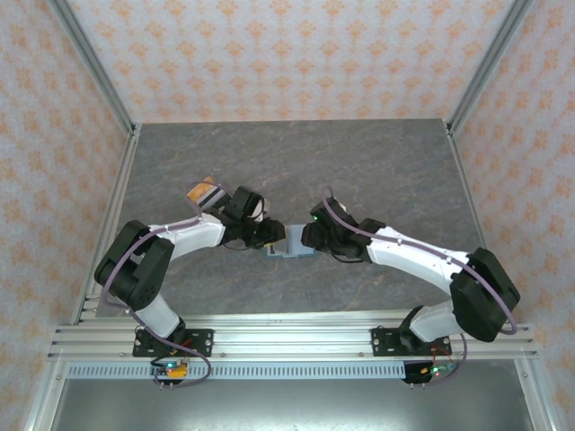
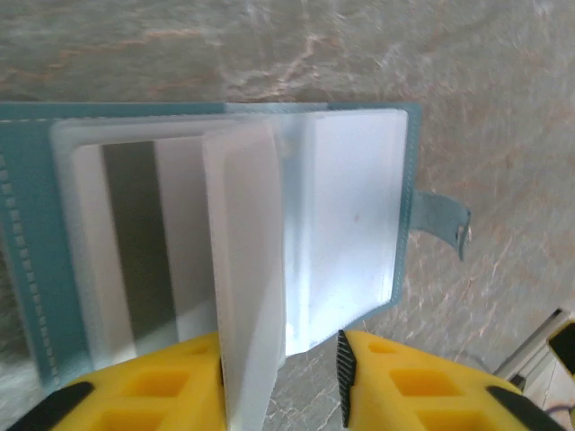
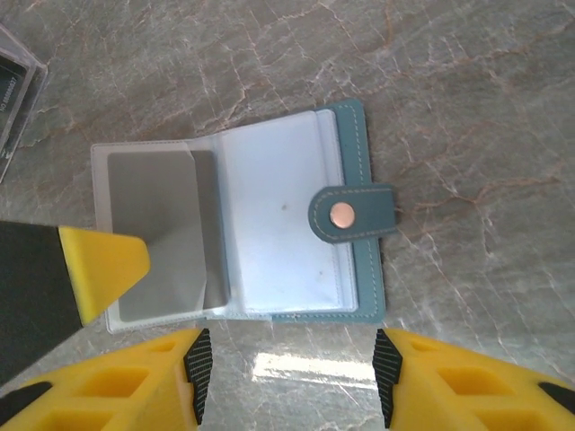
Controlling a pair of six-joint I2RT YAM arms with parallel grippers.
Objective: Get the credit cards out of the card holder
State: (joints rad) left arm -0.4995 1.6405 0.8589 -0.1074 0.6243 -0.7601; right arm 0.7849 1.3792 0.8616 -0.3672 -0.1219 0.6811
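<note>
The teal card holder (image 3: 364,260) lies open on the grey table between the two arms (image 1: 286,246). Its snap tab (image 3: 352,213) sticks up from the holder's right edge. A grey credit card (image 3: 157,233) sits in the left sleeve and shows as a dark strip (image 2: 135,242) in the left wrist view. My left gripper (image 2: 280,368) is open around one upright clear sleeve (image 2: 247,269), which touches the left finger only. My right gripper (image 3: 287,368) is open just off the holder's near edge, holding nothing. Two loose credit cards, orange-tan and dark (image 1: 205,192), lie behind the left gripper (image 1: 268,235).
One yellow finger of the left gripper (image 3: 99,269) rests over the sleeve with the grey card. A dark card (image 3: 13,90) shows at the upper left edge of the right wrist view. Patterned walls and metal posts close in the table (image 1: 377,171).
</note>
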